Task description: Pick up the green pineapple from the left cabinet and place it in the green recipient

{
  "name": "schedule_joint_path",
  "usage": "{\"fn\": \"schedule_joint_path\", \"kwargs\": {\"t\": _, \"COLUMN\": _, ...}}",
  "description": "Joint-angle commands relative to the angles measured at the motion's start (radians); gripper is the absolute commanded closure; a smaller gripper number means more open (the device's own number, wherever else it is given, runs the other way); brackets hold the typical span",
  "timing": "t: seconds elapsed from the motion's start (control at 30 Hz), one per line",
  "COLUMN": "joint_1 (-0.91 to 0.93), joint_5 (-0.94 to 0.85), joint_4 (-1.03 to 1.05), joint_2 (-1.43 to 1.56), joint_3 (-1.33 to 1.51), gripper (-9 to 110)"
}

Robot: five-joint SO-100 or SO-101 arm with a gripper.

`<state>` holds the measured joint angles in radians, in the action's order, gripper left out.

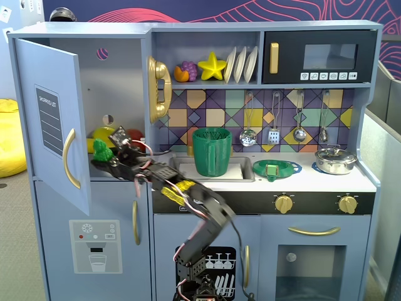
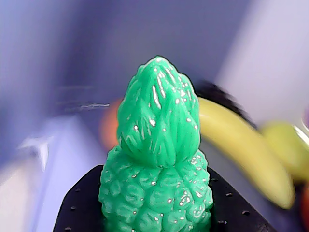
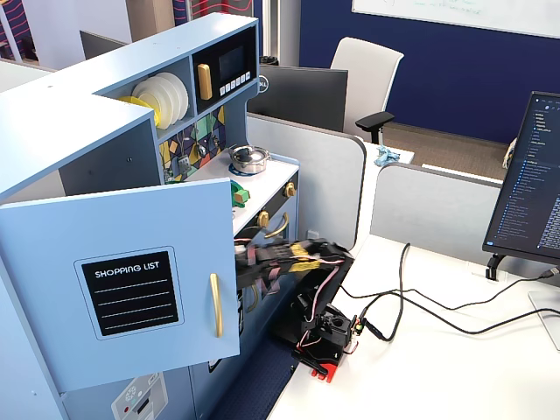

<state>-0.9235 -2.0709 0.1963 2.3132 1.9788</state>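
Note:
My gripper (image 1: 104, 158) reaches into the open left cabinet (image 1: 116, 75) and is shut on the green pineapple (image 1: 101, 148). In the wrist view the green pineapple (image 2: 157, 145) fills the middle, leafy top up, with the black jaws of the gripper (image 2: 157, 215) pressed against both sides of its bumpy body. The dark-green ribbed recipient (image 1: 212, 152) stands in the sink, to the right of the cabinet in a fixed view. In the other fixed view the cabinet's open door (image 3: 131, 280) hides the gripper and the pineapple; only the arm (image 3: 293, 258) shows.
A yellow banana (image 2: 241, 145) lies behind the pineapple, with other toy fruit (image 1: 106, 133) on the cabinet shelf. The open door (image 1: 53, 125) stands left of the gripper. A flat green strainer (image 1: 276, 168) and a silver pot (image 1: 336, 160) sit on the counter.

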Motion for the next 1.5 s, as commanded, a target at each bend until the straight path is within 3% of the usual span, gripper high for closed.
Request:
{"fn": "schedule_joint_path", "kwargs": {"t": 0.0, "joint_1": 0.026, "joint_5": -0.034, "joint_4": 0.175, "joint_2": 0.29, "joint_3": 0.041, "gripper": 101}}
{"fn": "schedule_joint_path", "kwargs": {"t": 0.2, "joint_1": 0.179, "joint_5": -0.018, "joint_4": 0.413, "joint_2": 0.492, "joint_3": -0.002, "gripper": 101}}
{"fn": "schedule_joint_path", "kwargs": {"t": 0.37, "joint_1": 0.469, "joint_5": 0.081, "joint_4": 0.552, "joint_2": 0.486, "joint_3": -0.146, "gripper": 101}}
{"fn": "schedule_joint_path", "kwargs": {"t": 0.53, "joint_1": 0.808, "joint_5": 0.193, "joint_4": 0.476, "joint_2": 0.302, "joint_3": -0.256, "gripper": 101}}
{"fn": "schedule_joint_path", "kwargs": {"t": 0.7, "joint_1": 0.969, "joint_5": 0.27, "joint_4": 0.314, "joint_2": 0.069, "joint_3": -0.365, "gripper": 101}}
{"fn": "schedule_joint_path", "kwargs": {"t": 0.97, "joint_1": 1.005, "joint_5": 0.305, "joint_4": 0.146, "joint_2": -0.333, "joint_3": -0.594, "gripper": 101}}
{"fn": "schedule_joint_path", "kwargs": {"t": 1.33, "joint_1": 0.95, "joint_5": 0.295, "joint_4": 0.109, "joint_2": -0.692, "joint_3": -0.907, "gripper": 101}}
{"fn": "schedule_joint_path", "kwargs": {"t": 1.47, "joint_1": 0.957, "joint_5": 0.345, "joint_4": 0.106, "joint_2": -0.716, "joint_3": -0.902, "gripper": 81}}
